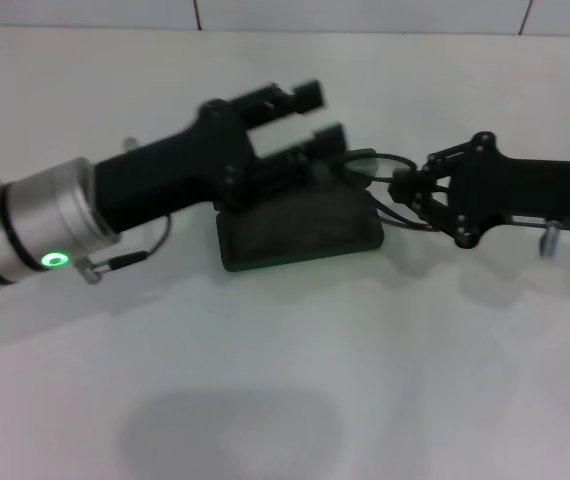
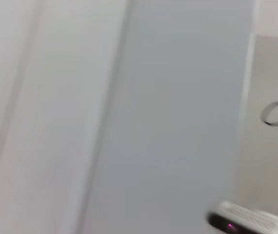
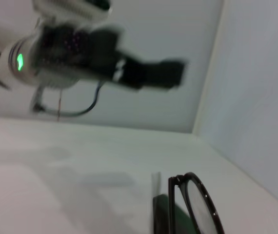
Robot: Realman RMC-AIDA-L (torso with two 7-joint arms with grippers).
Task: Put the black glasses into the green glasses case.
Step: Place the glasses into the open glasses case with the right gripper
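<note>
The matte black left gripper [image 1: 310,118] hangs, fingers apart, over the open dark green hard-shell glasses case [image 1: 300,232]. The right gripper [image 1: 402,190] pinches the thin black-framed glasses [image 1: 375,160] at the case's right end.

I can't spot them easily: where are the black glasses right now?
In the head view the black glasses sit at the right end of the green case on the table, held by the right gripper, with the left gripper close by.

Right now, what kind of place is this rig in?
Probably a lab test bench: a bare white tabletop against a tiled wall, with only the green glasses case and black glasses on it.
</note>
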